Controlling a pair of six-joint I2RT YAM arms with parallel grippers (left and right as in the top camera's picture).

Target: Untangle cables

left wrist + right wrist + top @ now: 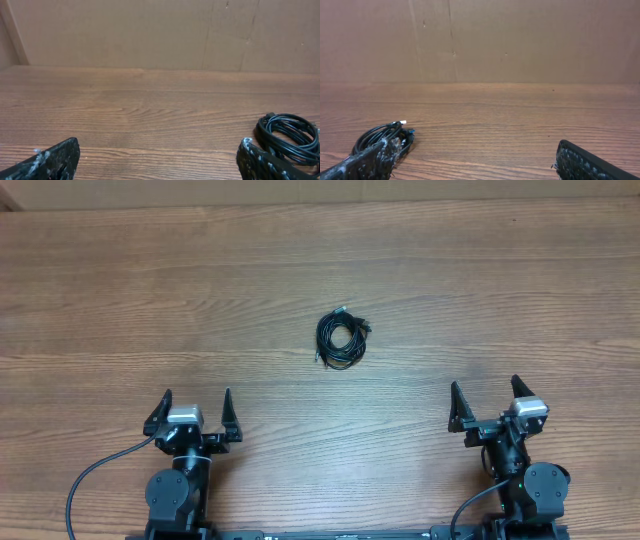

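Matt wood-grain table (420, 270), glossy black rubbery cables (342, 339), plain brown cardboard wall (150, 35)

We see a brown wood-grain surface (300, 260) and a plain cardboard wall (150, 30) standing along its far edge, with vertical creases.

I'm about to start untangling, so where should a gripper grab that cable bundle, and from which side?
Probably an outer loop on the rim of the cables, coming down from above: they lie flat in one compact coil, so edge strands are easiest to pinch.
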